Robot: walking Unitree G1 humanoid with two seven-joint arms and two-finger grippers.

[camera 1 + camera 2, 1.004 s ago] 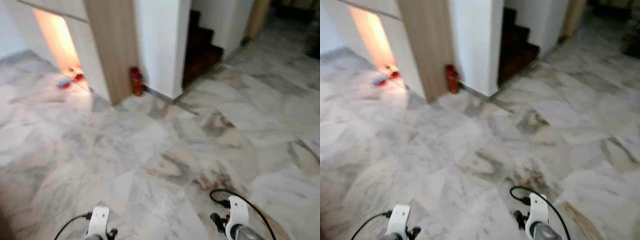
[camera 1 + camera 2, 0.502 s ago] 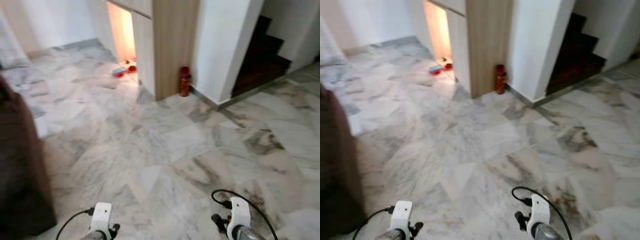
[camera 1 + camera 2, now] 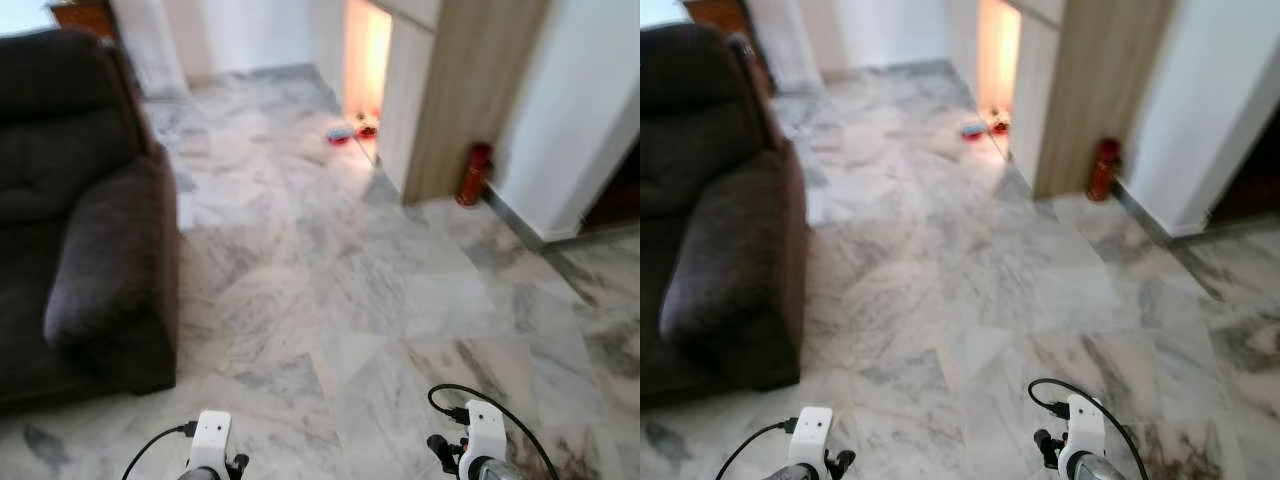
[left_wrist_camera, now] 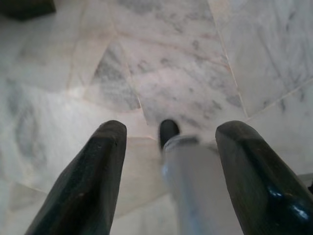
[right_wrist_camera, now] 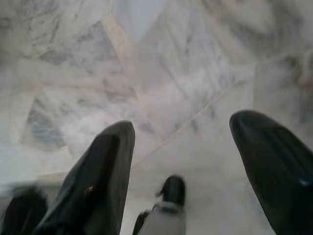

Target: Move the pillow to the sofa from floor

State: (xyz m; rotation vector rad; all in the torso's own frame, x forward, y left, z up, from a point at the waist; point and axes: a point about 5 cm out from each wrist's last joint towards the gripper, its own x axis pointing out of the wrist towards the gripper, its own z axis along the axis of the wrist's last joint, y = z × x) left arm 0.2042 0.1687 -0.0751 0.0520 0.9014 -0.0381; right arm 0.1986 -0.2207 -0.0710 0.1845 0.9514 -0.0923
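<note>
A dark brown sofa [image 3: 80,210] stands at the left, its padded arm [image 3: 110,250] facing the open floor. I see no pillow on the floor ahead. Both arms hang low at the bottom edge of the head views, the left wrist [image 3: 208,445] and the right wrist [image 3: 480,440] over marble tiles. In the left wrist view my left gripper [image 4: 168,147] is open with nothing between its black fingers [image 4: 93,176]. In the right wrist view my right gripper [image 5: 183,147] is open too, and both point down at the floor beside my own legs.
Grey-veined marble floor [image 3: 340,300] stretches ahead. A wooden cabinet panel [image 3: 470,90] and a white wall [image 3: 580,110] stand at the far right, with a red bottle [image 3: 474,174] at their foot. Small red and blue items [image 3: 350,130] lie by a lit opening.
The whole view has swung to the left: the stairs have gone out on the right and the sofa has come in on the left. My arms hang as before.
</note>
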